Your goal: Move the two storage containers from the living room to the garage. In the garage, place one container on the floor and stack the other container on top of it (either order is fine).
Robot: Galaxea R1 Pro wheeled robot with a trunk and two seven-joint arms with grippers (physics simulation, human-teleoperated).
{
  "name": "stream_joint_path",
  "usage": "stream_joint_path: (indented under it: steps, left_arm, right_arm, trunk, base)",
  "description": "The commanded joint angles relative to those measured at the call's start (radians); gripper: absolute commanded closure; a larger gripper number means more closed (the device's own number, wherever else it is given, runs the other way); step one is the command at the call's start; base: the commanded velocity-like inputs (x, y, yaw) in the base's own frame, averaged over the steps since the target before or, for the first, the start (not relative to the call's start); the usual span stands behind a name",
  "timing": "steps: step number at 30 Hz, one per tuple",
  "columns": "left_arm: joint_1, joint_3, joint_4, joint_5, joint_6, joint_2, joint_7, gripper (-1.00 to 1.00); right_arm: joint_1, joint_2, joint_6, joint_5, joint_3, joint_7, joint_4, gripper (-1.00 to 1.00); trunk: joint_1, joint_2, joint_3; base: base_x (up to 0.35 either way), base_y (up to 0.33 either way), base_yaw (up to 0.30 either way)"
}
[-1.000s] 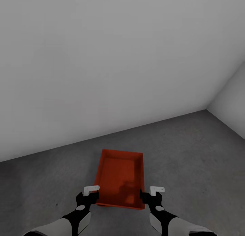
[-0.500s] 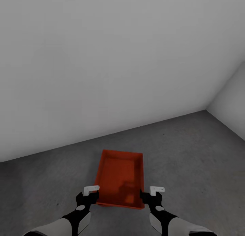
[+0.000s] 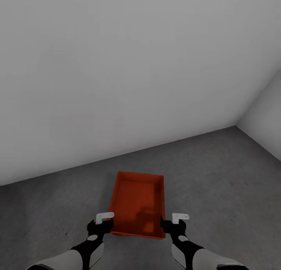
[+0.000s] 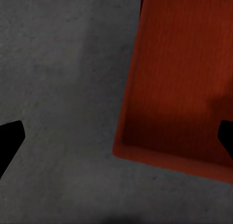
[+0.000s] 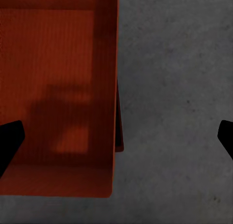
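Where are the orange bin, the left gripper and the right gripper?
orange bin (image 3: 136, 200), head view, on its inner bottom.
left gripper (image 3: 104, 220), head view, between its fingertips.
right gripper (image 3: 171, 220), head view, between its fingertips.

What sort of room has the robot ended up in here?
Probably a garage or a similar bare utility room: rough dark grey concrete floor, plain grey walls meeting in a corner, and an orange-red storage container sitting on the floor.
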Motion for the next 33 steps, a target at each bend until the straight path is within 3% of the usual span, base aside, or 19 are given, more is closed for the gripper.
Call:
stream_joint_path:
  steps: [1, 9, 18, 33]
  left_arm:
    - [-0.001, -0.009, 0.001, 0.007, -0.003, 0.000, 0.004, -1.00]
    - [-0.001, -0.008, 0.000, 0.010, -0.003, 0.001, 0.004, -1.00]
    - [0.000, -0.007, 0.002, 0.015, -0.039, 0.001, 0.004, -1.00]
    - [-0.001, -0.007, 0.002, 0.016, -0.042, 0.001, 0.004, -1.00]
  right_arm:
    - [-0.001, 0.000, -0.003, -0.002, 0.001, -0.003, 0.001, -1.00]
    - [-0.001, 0.000, -0.003, -0.002, 0.001, -0.003, 0.001, -1.00]
    - [-0.001, 0.000, -0.003, -0.002, 0.001, -0.003, 0.001, -1.00]
    - [-0.001, 0.000, -0.003, -0.002, 0.001, -0.003, 0.001, -1.00]
  trunk:
    - [0.000, -0.001, -0.001]
    - [0.000, -0.001, -0.001]
    - [0.000, -0.001, -0.001]
    - [0.000, -0.001, -0.001]
  base:
    - [0.000, 0.000, 0.000]
    - [-0.106, 0.000, 0.000]
    - [-0.324, 0.000, 0.000]
    - [-0.345, 0.000, 0.000]
